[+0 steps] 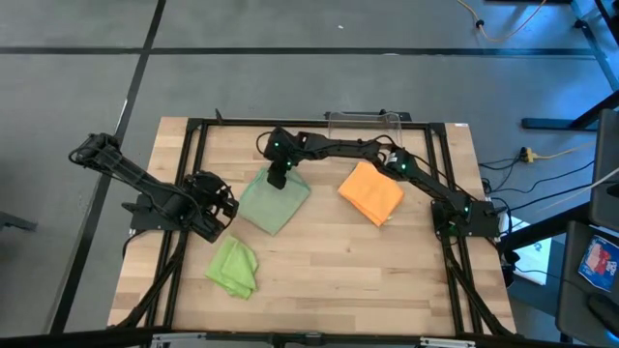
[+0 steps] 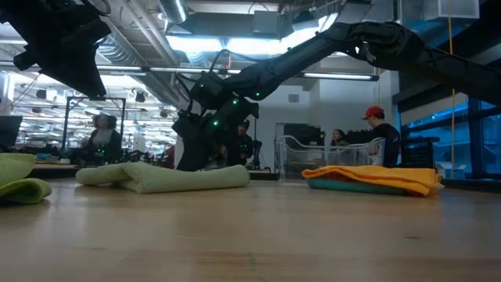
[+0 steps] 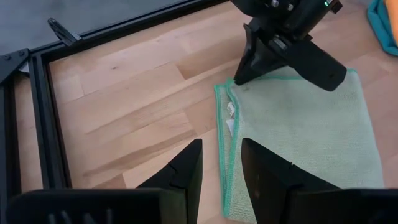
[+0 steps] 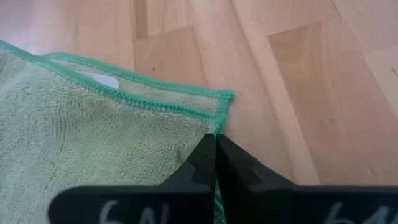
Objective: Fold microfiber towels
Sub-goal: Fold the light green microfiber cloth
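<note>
The pale sage green towel (image 1: 274, 201) lies folded and flat at the table's middle, with a white label (image 4: 99, 79) between its layers. My right gripper (image 4: 215, 138) reaches in from the right and is shut at the towel's far left corner. My left gripper (image 3: 221, 168) hovers open above the table's left side, close to the towel's left edge, touching nothing. The lime green towel (image 1: 235, 268) lies crumpled near the front. The orange towel (image 1: 371, 193) lies folded on the teal one (image 2: 352, 186), right of centre. My right gripper pinches the sage towel's green hem (image 4: 219, 118) just beside its far left corner (image 4: 225, 96), between the two fingertips. The fingers slant down from the table's right and far side. Two hemmed layers show there; whether both are caught I cannot tell. The towel lies flat on the table.
A clear plastic bin (image 1: 363, 121) stands at the far edge. A black metal frame (image 1: 193, 174) runs along the table's sides. Bare wood lies between the towels and the near edge. People (image 2: 383, 137) stand in the room behind.
</note>
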`<state>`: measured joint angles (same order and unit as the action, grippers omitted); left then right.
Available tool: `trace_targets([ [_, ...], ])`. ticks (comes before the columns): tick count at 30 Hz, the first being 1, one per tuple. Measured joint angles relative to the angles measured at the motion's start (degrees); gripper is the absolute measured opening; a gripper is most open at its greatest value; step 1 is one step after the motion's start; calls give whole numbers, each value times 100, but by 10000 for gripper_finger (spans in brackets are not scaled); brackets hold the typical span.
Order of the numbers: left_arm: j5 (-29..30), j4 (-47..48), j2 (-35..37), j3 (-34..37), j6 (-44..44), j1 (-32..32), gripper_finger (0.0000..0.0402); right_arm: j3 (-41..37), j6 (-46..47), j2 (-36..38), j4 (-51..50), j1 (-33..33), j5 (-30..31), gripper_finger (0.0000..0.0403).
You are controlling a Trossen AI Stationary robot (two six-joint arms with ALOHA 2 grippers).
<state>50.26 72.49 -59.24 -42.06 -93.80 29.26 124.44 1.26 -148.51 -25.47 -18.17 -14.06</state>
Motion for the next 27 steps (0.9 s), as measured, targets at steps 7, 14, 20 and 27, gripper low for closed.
trace_targets([
  [7,0,6,0,0,46,0,103,382,-32,11,-553,6,368,4],
  [14,0,3,-2,-2,308,0,103,932,-154,202,-1845,4,956,3],
  [20,0,3,-2,-2,306,0,103,914,-132,347,-2624,2,1249,2],
  [27,0,-4,-2,-4,301,0,103,909,16,339,-2737,2,2153,2],
])
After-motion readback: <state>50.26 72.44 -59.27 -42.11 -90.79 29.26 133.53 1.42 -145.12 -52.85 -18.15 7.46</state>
